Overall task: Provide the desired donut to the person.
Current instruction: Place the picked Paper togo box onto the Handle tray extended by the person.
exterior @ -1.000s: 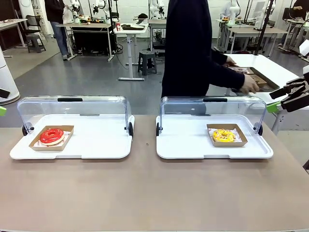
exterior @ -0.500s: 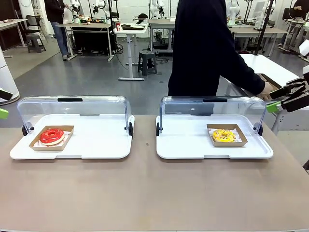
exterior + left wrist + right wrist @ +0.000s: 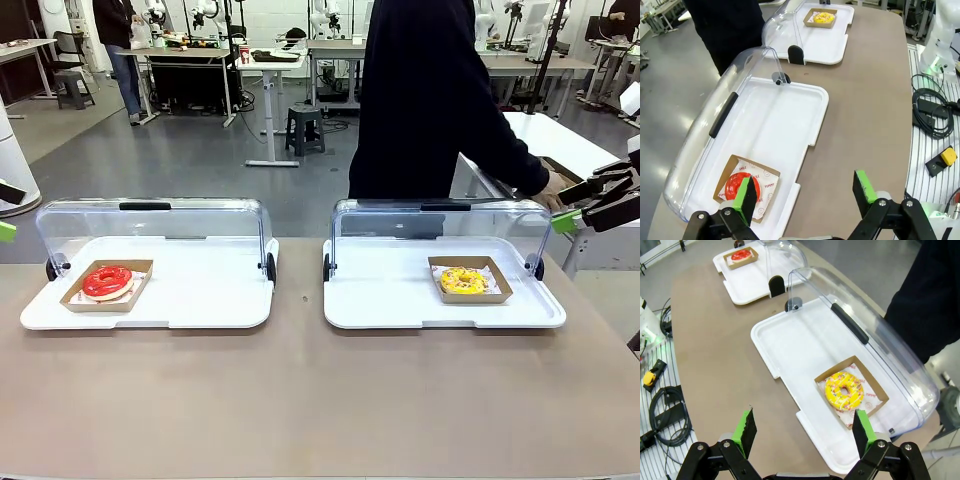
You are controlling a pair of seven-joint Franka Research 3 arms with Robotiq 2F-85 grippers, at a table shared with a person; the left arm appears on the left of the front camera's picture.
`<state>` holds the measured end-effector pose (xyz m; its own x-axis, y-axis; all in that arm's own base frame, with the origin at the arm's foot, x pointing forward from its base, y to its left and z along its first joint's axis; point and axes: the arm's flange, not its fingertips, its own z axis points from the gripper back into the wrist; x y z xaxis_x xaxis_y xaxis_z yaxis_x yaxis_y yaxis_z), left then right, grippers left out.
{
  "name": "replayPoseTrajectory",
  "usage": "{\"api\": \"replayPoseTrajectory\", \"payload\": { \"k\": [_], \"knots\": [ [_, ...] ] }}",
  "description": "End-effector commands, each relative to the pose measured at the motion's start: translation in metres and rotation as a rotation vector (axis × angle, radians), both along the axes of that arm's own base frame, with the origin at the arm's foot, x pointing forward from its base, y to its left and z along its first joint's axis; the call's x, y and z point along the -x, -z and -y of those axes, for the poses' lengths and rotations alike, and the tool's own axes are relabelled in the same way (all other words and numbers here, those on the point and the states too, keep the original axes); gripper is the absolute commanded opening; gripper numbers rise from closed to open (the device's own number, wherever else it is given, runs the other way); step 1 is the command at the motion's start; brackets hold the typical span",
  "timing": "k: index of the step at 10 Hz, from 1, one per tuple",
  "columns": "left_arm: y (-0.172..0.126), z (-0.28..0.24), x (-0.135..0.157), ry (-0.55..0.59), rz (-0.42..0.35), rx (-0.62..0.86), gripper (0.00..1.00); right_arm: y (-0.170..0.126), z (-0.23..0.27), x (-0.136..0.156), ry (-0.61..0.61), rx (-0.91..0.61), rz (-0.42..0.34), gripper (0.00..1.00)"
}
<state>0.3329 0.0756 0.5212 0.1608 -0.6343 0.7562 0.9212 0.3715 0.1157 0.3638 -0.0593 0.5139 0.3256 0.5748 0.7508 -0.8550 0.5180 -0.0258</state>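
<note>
Brown tabletop [image 3: 320, 400] carries two white plastic trays, each w/ a clear domed lid rolled back to the far side, black handle on top. Robot's-left white tray [image 3: 190, 290] holds a red-glazed ring donut [image 3: 106, 280] in a shallow square brown cardboard tray [image 3: 108, 285], sitting at the tray's outer left end, approx mid-depth. Robot's-right white tray [image 3: 400, 300] holds a yellow-glazed ring donut w/ sprinkles [image 3: 463, 281] in its own square brown cardboard tray [image 3: 470, 279], towards the right end, approx mid-depth. Both donuts lie flat, hole facing up; round, so no real long axis. The white trays' long sides run left-right along the table, side by side w/ a gap btwn them. Person in black long-sleeved top [image 3: 420, 100] stands at the far side behind the right tray, torso turned to picture right, one arm stretched out that way toward a neighbouring white table; hand [image 3: 552, 186] is close to the right gripper [image 3: 590, 205], contact can't be told. Right gripper sits at the right frame edge, above and beyond the tray's far right corner, jaws spread wide, nothing btwn the green pads. Left gripper [image 3: 807, 192] hovers above the near end of the left tray, jaws also wide apart and empty; red donut is below, by its left finger in the wrist view.
</note>
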Motion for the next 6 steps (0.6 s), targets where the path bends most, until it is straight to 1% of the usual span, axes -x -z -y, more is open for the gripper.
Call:
{"api": "replayPoseTrajectory", "payload": {
  "k": [1,6],
  "knots": [
    [-0.0002,-0.0052,-0.0005,0.022,-0.009,-0.033,1.00,0.0021,0.0008,0.0001,-0.014,0.001,0.004,1.00],
    [0.0004,-0.0045,-0.0008,0.011,-0.041,-0.044,1.00,0.0021,0.0008,0.0001,-0.014,0.001,0.004,1.00]
  ]
}}
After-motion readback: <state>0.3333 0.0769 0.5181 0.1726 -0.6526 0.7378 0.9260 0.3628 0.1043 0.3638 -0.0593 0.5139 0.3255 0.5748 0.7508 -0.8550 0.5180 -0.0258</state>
